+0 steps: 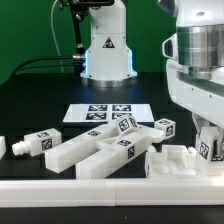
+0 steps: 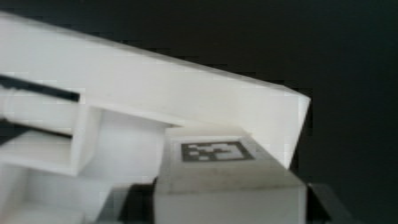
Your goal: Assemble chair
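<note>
Pinching a tagged block [image 1: 206,151] between its jaws, the gripper [image 1: 207,142] hangs at the exterior view's right, just above the seat frame [image 1: 176,160]. In the wrist view, dark fingers [image 2: 128,206] flank the block on both sides. Its tagged face is turned toward the camera, and the frame's white wall lies just beyond it. In the exterior view the block looks upright, its long axis roughly vertical, and the fingers hide little of it.

The seat frame lies flat at the near right of the table [image 1: 30,110], close to the rail [image 1: 100,186] along the near edge. Two bars [image 1: 95,152] lie side by side in the middle, their long axes slanting from near left to far right, with the far ends close together. A cube [image 1: 165,127] sits just to the right of those ends. A short piece [image 1: 40,143] lies at the exterior view's left, its long axis running left to right, well apart from the gripper. The marker board [image 1: 97,113] lies flat beyond the bars, on the far side.
</note>
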